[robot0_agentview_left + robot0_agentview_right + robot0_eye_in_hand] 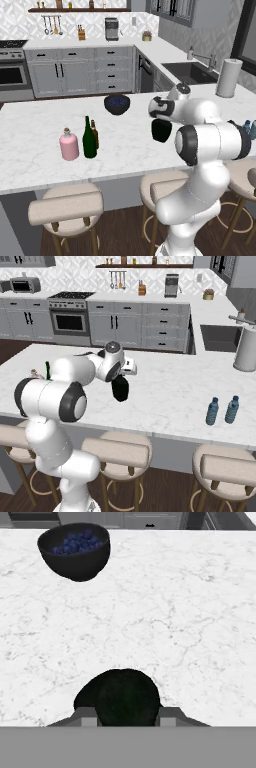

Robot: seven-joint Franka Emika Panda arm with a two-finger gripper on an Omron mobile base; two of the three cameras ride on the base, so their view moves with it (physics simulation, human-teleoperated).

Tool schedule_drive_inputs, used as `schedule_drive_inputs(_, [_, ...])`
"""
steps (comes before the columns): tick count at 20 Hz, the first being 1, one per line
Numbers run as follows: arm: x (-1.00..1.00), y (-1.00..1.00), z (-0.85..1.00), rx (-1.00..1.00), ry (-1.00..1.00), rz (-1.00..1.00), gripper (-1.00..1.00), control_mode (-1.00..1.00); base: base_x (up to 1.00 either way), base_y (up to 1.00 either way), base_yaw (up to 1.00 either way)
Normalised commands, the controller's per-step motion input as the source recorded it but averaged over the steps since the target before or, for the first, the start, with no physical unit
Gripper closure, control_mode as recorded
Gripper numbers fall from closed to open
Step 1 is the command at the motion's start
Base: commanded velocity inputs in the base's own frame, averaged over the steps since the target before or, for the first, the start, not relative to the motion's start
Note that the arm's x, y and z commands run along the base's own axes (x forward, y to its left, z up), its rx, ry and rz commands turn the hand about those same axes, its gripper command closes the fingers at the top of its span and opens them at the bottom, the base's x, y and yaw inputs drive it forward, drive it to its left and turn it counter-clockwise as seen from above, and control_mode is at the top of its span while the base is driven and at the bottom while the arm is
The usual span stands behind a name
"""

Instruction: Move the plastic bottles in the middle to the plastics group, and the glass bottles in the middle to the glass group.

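My gripper (161, 120) (120, 378) (127, 718) is shut on the neck of the squat black glass bottle (161, 131) (120, 390) (127, 696) over the middle of the marble counter (45, 120); I cannot tell whether the bottle's base rests on the counter. At the left stand the pink squat bottle (69, 145), the tall dark-green wine bottle (89, 139) (48, 370) and, just behind it, the slim brown bottle (94, 133). Two pale-blue plastic bottles (212, 411) (232, 409) stand side by side at the counter's right, near its front edge.
A dark bowl of blueberries (117, 104) (75, 549) sits at the counter's far side. A paper towel roll (228, 77) (246, 348) stands near the sink (190, 72). Padded stools (65, 207) line the near edge.
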Motion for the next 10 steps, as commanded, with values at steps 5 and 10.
schedule_drive_inputs(5, [-0.25,-0.93,0.61,0.01,-0.13,-0.15,1.0,-1.0,0.0,0.0,0.0])
schedule_drive_inputs(10, [-0.37,-0.38,0.32,0.02,-0.11,-0.06,1.0,-1.0,0.0,0.0,0.0])
